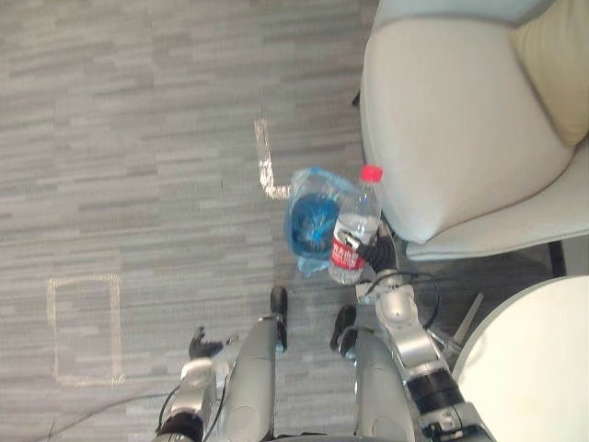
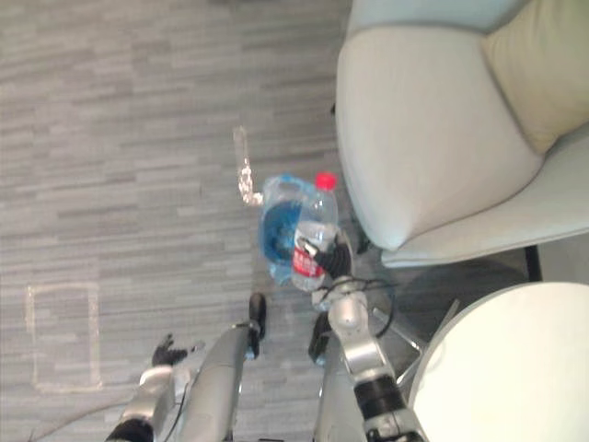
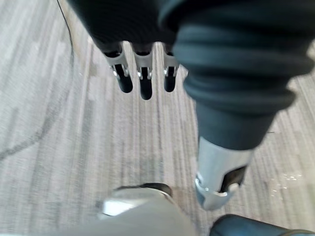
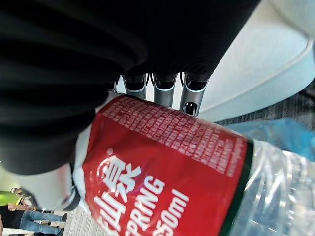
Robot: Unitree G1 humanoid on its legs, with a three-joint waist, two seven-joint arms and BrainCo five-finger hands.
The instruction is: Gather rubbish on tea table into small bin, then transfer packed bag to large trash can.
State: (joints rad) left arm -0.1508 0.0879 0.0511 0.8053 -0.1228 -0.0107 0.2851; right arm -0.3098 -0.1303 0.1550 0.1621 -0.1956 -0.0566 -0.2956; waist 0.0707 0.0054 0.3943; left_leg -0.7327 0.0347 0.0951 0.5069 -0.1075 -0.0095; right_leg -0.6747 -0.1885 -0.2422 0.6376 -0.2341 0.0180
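Hanging low at the left, the left hand (image 1: 198, 345) has its fingers relaxed over the floor (image 1: 138, 138). In the centre, a blue bag (image 1: 308, 221) sits on the floor. Right by it, the right hand (image 1: 379, 253) is wrapped round a tipped red-capped water bottle (image 1: 354, 221). To the right is a pale armchair (image 1: 460, 138), and nearer the robot a round white worktop (image 1: 534, 368).
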